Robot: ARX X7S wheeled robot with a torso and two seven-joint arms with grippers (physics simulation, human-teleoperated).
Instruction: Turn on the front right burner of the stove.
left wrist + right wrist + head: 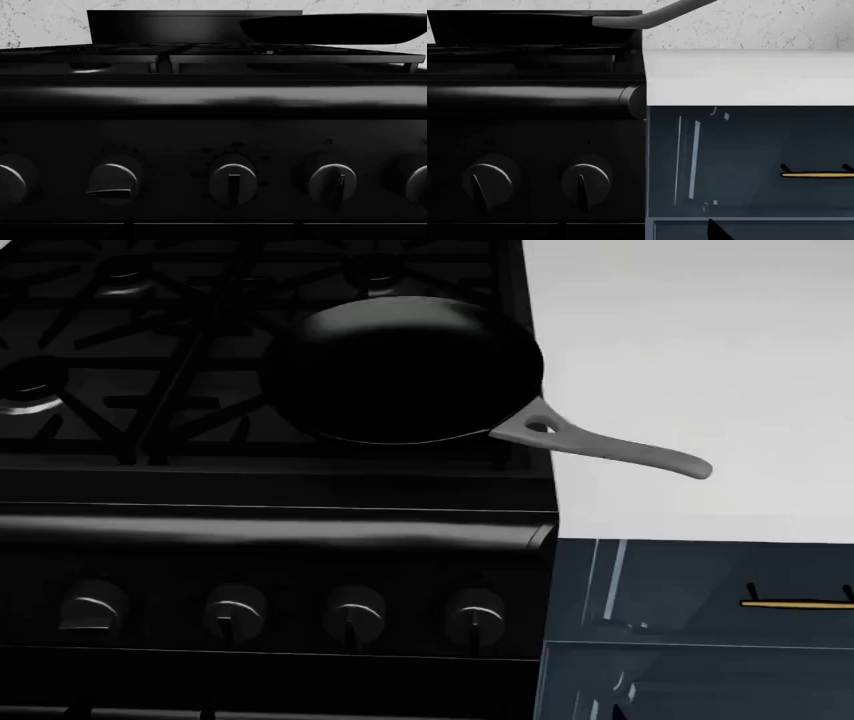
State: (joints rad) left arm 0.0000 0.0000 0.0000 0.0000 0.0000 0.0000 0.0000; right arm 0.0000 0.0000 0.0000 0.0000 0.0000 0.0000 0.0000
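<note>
The stove (267, 530) is a glossy black gas range with a rounded front bar (213, 95) and round dark knobs. A black frying pan (400, 370) with a grey handle covers the front right burner; only grate prongs (267, 435) show at the pan's edge. In the left wrist view one knob (113, 181) has its pointer lying sideways, while the others (233, 182) point down. The rightmost knob (586, 184) points down. My left gripper (213, 230) and right gripper (637, 230) hang low in front of the knob panel. Only dark fingertips (715, 230) show, set far apart and holding nothing.
A white counter (694, 360) lies right of the stove, above a dark blue-grey cabinet (694, 620) with a yellow handle (817, 174). A bare burner with a silvery-rimmed cap (30, 380) sits at the left. The pan's handle (614, 450) juts over the counter.
</note>
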